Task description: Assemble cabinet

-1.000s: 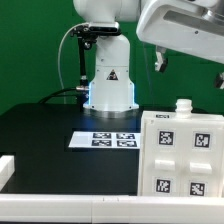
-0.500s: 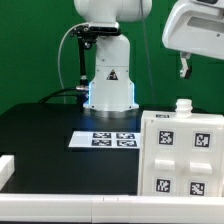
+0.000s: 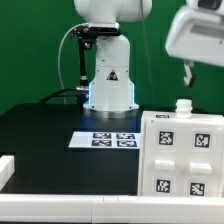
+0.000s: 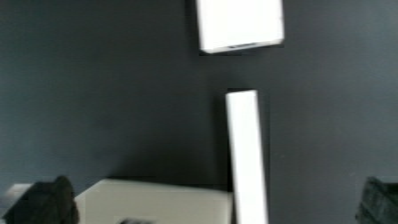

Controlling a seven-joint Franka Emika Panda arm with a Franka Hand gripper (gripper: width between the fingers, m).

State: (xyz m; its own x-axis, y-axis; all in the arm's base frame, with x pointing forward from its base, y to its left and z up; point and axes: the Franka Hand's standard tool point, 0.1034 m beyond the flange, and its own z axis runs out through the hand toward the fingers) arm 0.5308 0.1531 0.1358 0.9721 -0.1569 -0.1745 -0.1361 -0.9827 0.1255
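The white cabinet body (image 3: 185, 155) stands at the front of the exterior view's right, its tagged face towards the camera and a small white knob (image 3: 182, 106) on top. My gripper (image 3: 187, 72) hangs high above it near the frame's right edge. In the wrist view my gripper (image 4: 217, 205) is open and empty, with its dark fingertips (image 4: 50, 200) wide apart. Between them far below lie a white block (image 4: 151, 205) and a long thin white strip (image 4: 242, 150). A white rectangular panel (image 4: 240, 25) lies further off on the dark table.
The marker board (image 3: 108, 139) lies on the black table in front of the white robot pedestal (image 3: 108, 85). A white rail (image 3: 8, 166) runs along the front left edge of the table. A green backdrop stands behind.
My arm has moved towards the exterior view's right, so that the gripper is now partly out of frame. The cabinet body and marker board have not moved.
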